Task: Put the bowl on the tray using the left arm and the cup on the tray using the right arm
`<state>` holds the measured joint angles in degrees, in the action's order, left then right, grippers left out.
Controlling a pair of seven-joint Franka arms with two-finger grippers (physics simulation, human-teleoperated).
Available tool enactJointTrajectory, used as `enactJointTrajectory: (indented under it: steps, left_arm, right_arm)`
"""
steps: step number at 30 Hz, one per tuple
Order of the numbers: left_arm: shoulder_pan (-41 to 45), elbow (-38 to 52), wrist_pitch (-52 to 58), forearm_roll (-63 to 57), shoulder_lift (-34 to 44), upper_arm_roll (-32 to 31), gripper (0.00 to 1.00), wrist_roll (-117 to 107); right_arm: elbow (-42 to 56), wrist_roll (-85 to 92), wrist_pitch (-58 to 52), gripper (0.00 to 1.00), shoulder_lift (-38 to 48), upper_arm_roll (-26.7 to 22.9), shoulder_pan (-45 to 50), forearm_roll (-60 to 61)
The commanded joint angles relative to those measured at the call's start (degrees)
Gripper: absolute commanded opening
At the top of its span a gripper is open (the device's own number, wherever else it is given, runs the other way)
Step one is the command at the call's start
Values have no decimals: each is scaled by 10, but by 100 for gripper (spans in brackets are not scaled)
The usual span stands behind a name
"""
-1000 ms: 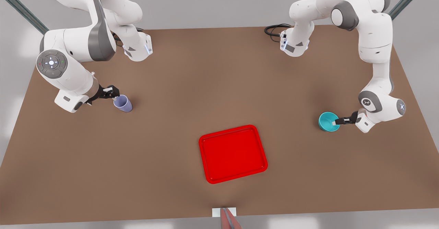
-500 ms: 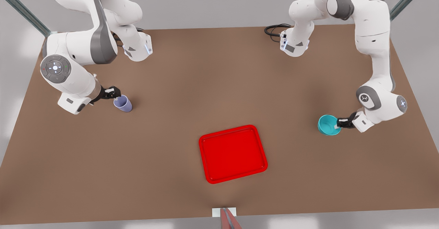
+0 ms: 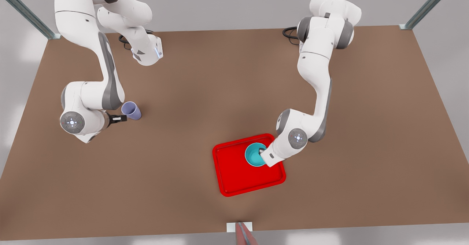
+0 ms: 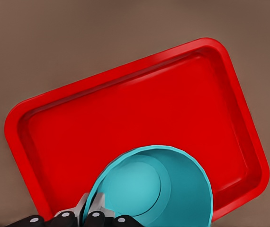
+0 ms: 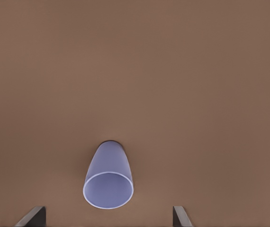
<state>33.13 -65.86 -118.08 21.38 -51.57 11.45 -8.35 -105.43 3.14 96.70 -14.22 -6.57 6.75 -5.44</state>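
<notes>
1. Bowl (image 3: 255, 154) is held over the tray (image 3: 234, 179), on the half toward the front view's right. Whether it rests on the tray floor or hangs just above it cannot be told.
2. Left gripper (image 4: 80, 218) is clamped on the bowl's rim, as seen in the left wrist view: one finger inside the wall, one outside. Bowl not yet let go.
3. Cup (image 3: 131, 110) is standing upright on the table (image 3: 190, 83), well apart from the tray, toward the front view's left.
4. Right gripper (image 3: 118, 119) is just beside the cup. In the right wrist view its fingertips (image 5: 32, 216) are spread wide with the cup (image 5: 108, 177) between them, not touched. Nothing is grasped.
5. Step in hand, as judged: bowl placement with the left arm, close to done; cup grasp with the right arm not yet made.
6. Next move needed: bowl set flat inside the rim, left fingers opened, arm lifted straight off so the bowl is not dragged. Right fingers to be closed on the cup wall, cup carried to the free half of the tray, clear of the bowl.
</notes>
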Motion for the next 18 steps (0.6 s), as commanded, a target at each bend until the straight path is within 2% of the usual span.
enactJointTrajectory:
  steps: [1, 2, 3, 6, 8, 9, 10, 11, 12, 13, 14, 15, 17, 18]
  left_arm:
    - [-1, -10, -6, 0, 1, 0, 21, -421]
    - [-1, -11, -6, 0, 1, 0, 53, -417]
    - [-1, -16, -6, 0, 1, 0, 100, -417]
    - [-3, -18, -2, 1, 4, 1, 100, -404]
    - [-38, -15, 141, 4, 86, 38, 100, -278]
    - [-35, 12, 290, 2, 135, 138, 100, -181]
    - [-38, 85, 403, 2, 148, 217, 100, -94]
    - [-36, 111, 469, 2, 183, 309, 100, 51]
    - [-35, 112, 510, 2, 197, 353, 100, 141]
    - [-59, 109, 527, -23, 229, 338, 100, 233]
    - [-161, 93, 517, -159, 280, 128, 100, 256]
    - [-220, 11, 461, -292, 349, -25, 100, 251]
    - [-263, -93, 382, -220, 426, -50, 100, 186]
    - [-272, -95, 365, -180, 430, -49, 100, 182]
  right_arm:
    - [-27, 26, 90, 100, 11, -4, 1, 3]
    - [-75, 46, 138, 100, 38, -5, -3, 3]
    - [-94, 65, 162, 100, 47, -13, -7, 3]
    - [-136, 86, 193, 100, 69, -24, -7, 3]
    - [-172, 100, 226, 100, 77, -31, -7, 3]
    - [-185, 100, 235, 100, 76, -31, -7, 3]
    - [-195, 100, 239, 100, 76, -31, -7, 4]
    - [-205, 100, 246, 100, 76, -40, -5, 5]
    - [-209, 101, 246, 100, 75, -42, -4, 5]
    - [-214, 101, 246, 100, 75, -42, -5, 5]
    - [-216, 102, 246, 100, 73, -42, -6, 5]
    - [-223, 102, 245, 100, 72, -42, -7, 5]
    - [-228, 103, 238, 100, 70, -42, -8, 5]
    - [-232, 109, 237, 100, 70, -43, -8, 8]
